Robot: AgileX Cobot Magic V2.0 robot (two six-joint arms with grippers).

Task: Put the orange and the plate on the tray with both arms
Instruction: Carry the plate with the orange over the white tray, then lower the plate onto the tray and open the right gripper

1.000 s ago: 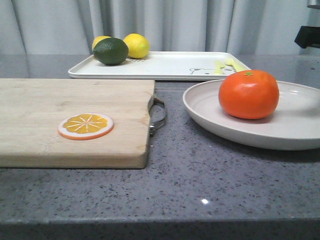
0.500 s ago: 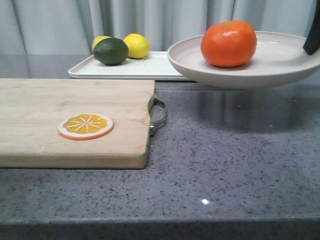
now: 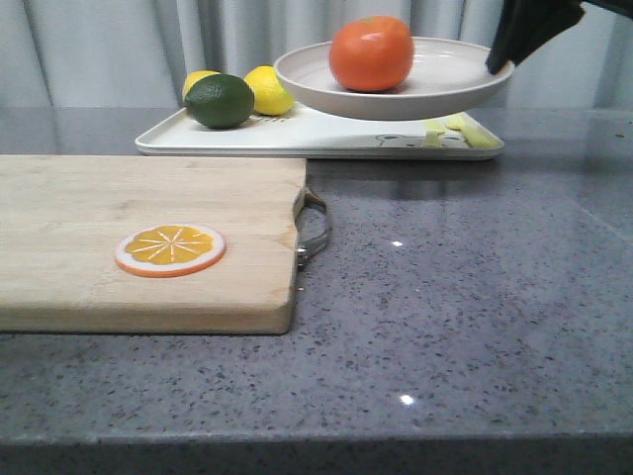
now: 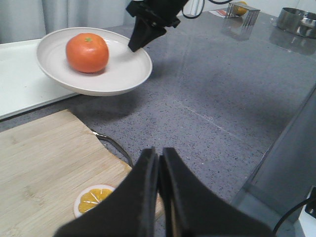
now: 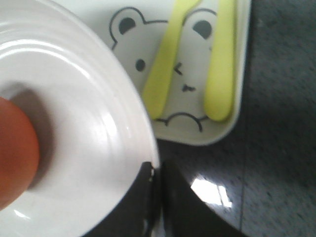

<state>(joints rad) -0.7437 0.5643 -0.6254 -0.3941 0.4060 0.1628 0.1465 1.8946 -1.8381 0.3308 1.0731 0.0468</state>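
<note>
The off-white plate (image 3: pixel 435 94) hangs in the air above the right part of the white tray (image 3: pixel 326 134), carrying the orange (image 3: pixel 371 52). My right gripper (image 3: pixel 493 66) is shut on the plate's right rim. In the right wrist view the fingers (image 5: pixel 143 197) pinch that rim (image 5: pixel 118 98), with the tray's bear drawing (image 5: pixel 170 74) just beyond and the orange (image 5: pixel 15 153) at the edge. My left gripper (image 4: pixel 159 154) is shut on nothing above the cutting board's corner, well short of the plate (image 4: pixel 123 76).
A wooden cutting board (image 3: pixel 138 198) with a metal handle (image 3: pixel 314 228) holds an orange slice disc (image 3: pixel 169 248). An avocado (image 3: pixel 219 101) and two lemons (image 3: pixel 269 89) occupy the tray's left end. A metal bowl (image 4: pixel 296 19) stands farther off.
The plate with the orange has risen off the counter and travelled left and away, from the front right to above the tray. The right gripper came with it.
</note>
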